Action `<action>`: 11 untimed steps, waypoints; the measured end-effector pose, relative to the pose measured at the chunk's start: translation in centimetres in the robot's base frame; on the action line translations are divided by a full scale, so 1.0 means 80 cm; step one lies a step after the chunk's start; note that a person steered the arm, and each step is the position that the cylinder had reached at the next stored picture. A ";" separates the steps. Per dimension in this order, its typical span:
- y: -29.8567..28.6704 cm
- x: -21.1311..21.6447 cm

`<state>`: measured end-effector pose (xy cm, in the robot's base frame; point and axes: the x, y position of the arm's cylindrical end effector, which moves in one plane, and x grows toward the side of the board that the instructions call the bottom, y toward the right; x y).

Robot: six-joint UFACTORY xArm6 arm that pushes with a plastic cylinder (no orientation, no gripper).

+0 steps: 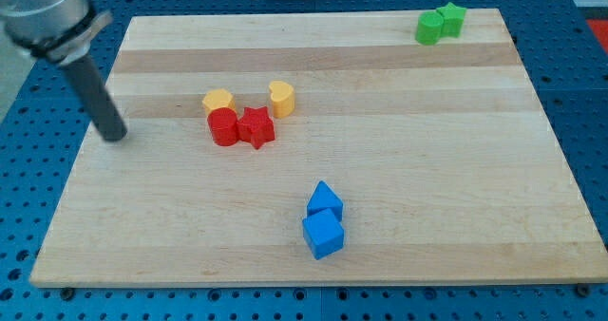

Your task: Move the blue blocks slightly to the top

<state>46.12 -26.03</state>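
Note:
Two blue blocks sit touching near the view's bottom middle of the wooden board (456, 169): a blue cube (323, 235) and, just above it, a blue wedge-like block (325, 201). My tip (115, 135) rests on the board at the view's left, far up and left of the blue blocks, with the dark rod slanting up to the top left corner.
A red cylinder (223, 127) and a red star (256, 126) sit touching left of centre, with a yellow block (218, 100) above them and a yellow heart (281, 98) to the right. Two green blocks (440, 23) stand at the top right corner.

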 end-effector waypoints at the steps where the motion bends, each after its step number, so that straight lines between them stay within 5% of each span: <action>1: 0.057 0.070; 3: 0.281 0.172; 5: 0.305 0.196; 6: 0.384 0.196; 11: 0.353 0.168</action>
